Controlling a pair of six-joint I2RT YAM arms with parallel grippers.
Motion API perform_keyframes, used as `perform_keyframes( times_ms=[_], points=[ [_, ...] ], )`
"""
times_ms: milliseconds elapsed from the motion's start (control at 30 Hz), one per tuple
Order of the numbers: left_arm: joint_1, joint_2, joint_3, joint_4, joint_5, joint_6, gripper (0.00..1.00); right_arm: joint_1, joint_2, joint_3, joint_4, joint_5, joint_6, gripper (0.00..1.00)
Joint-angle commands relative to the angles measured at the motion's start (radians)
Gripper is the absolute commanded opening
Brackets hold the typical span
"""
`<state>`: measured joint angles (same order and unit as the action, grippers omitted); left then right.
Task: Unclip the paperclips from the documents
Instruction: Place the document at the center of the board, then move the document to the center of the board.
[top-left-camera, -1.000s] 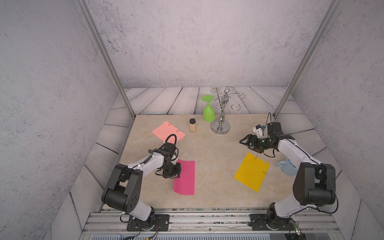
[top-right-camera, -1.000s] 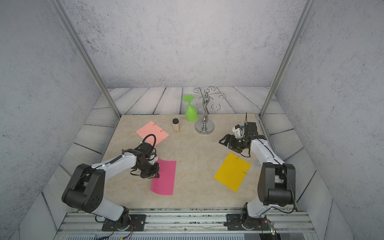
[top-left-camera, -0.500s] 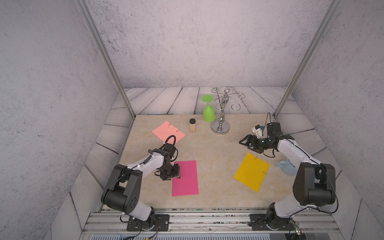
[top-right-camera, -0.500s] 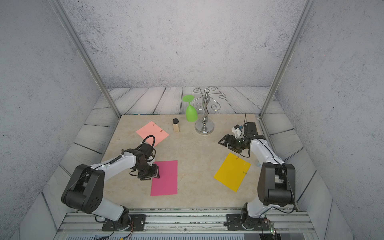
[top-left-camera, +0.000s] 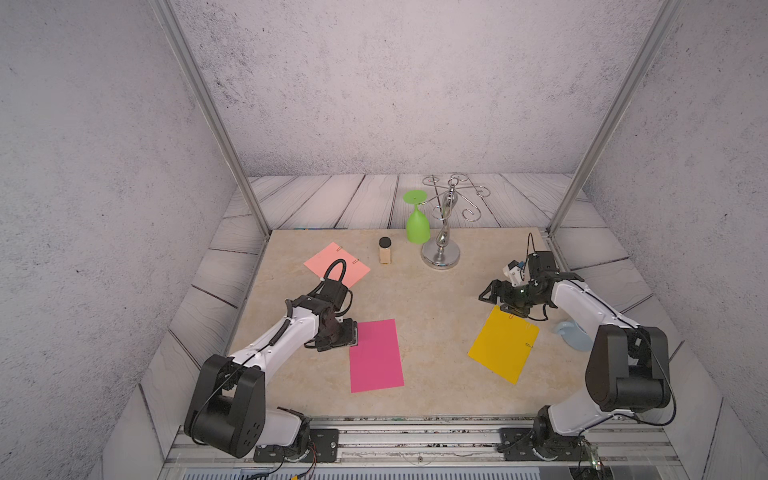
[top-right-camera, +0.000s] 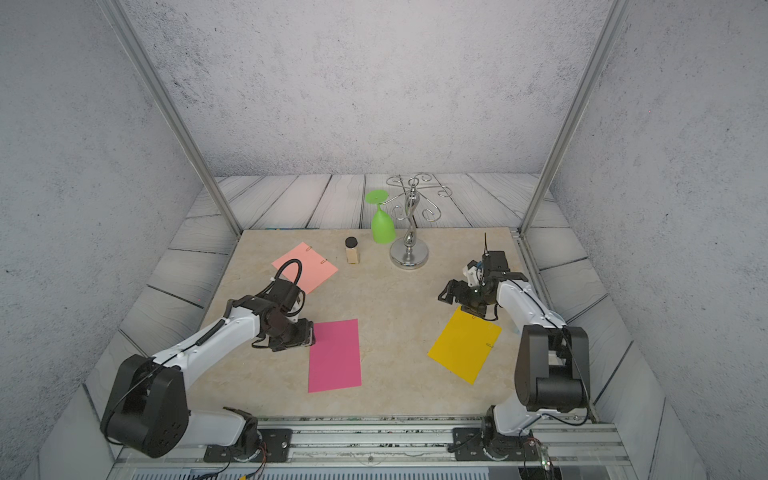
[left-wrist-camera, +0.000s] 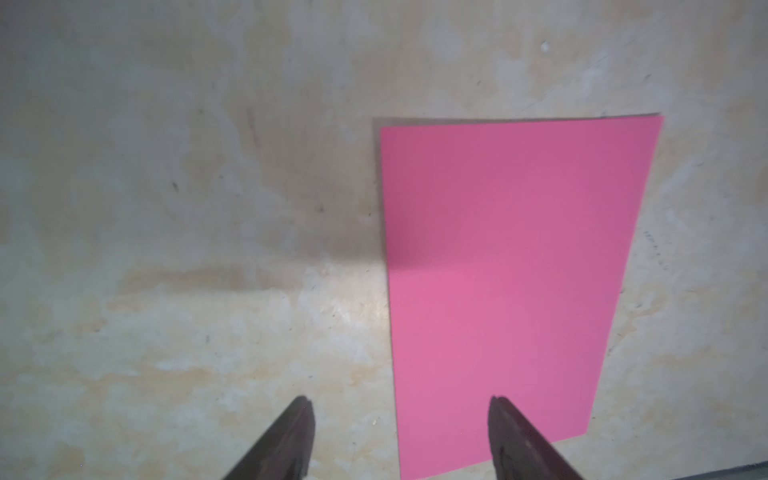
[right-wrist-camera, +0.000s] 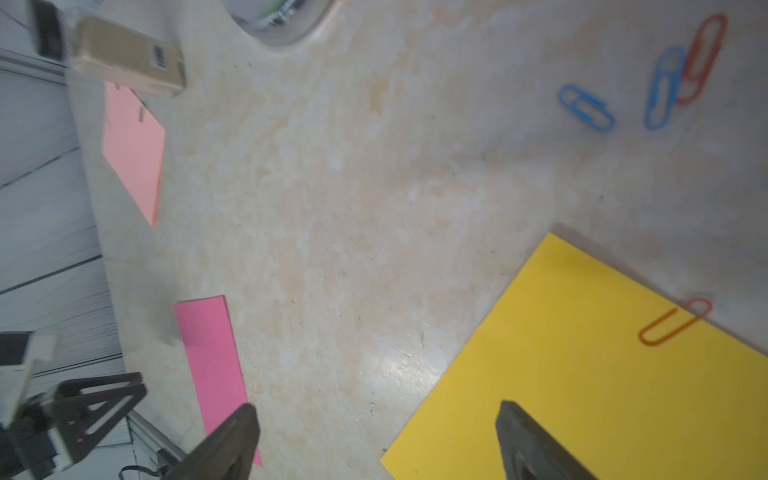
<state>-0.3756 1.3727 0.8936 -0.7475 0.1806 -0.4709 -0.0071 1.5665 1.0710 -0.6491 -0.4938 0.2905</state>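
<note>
The magenta document (top-left-camera: 376, 355) lies flat at the front centre, with no clip showing on it. My left gripper (left-wrist-camera: 401, 401) is open and straddles its near-left edge, one finger over the table and one over the sheet. The yellow document (top-left-camera: 503, 344) carries a red paperclip (right-wrist-camera: 675, 322) on its far edge and a second clip (top-left-camera: 528, 345) on its right edge. My right gripper (right-wrist-camera: 376, 405) hangs open and empty beside that sheet's far corner. Three loose paperclips (right-wrist-camera: 665, 87) lie on the table beyond it. The salmon pink document (top-left-camera: 336, 264) at the back left holds two clips (top-left-camera: 355, 262).
A chrome wire stand (top-left-camera: 441, 255) with a green glass (top-left-camera: 417, 226) hanging upside down stands at the back centre. A small black-capped bottle (top-left-camera: 385, 251) is next to it. A pale blue object (top-left-camera: 575, 334) lies on the mat near its right edge. Metal posts rise at both back corners.
My left gripper has opened and let go of the magenta sheet, which has dropped flat and turned slightly. The right gripper has widened a little and hardly moved.
</note>
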Motion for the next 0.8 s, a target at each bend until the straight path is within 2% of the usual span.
perform_keyframes(
  times_ms=[0, 167, 267, 433, 767],
  points=[
    [-0.046, 0.001, 0.060, 0.050, 0.047, 0.018, 0.70, 0.012, -0.042, -0.023, -0.090, 0.161, -0.018, 0.90],
    [-0.102, 0.029, 0.106, 0.142, 0.127, 0.017, 0.68, 0.029, -0.032, -0.055, -0.086, 0.239, -0.003, 0.90],
    [-0.120, 0.052, 0.125, 0.190, 0.171, 0.011, 0.68, 0.042, 0.022, -0.044, -0.090, 0.250, -0.004, 0.90],
    [-0.147, 0.081, 0.146, 0.224, 0.193, 0.014, 0.67, 0.118, 0.113, -0.007, -0.097, 0.296, -0.010, 0.89],
    [-0.155, 0.120, 0.148, 0.273, 0.215, 0.014, 0.67, 0.228, 0.229, 0.020, -0.109, 0.272, -0.019, 0.87]
  ],
)
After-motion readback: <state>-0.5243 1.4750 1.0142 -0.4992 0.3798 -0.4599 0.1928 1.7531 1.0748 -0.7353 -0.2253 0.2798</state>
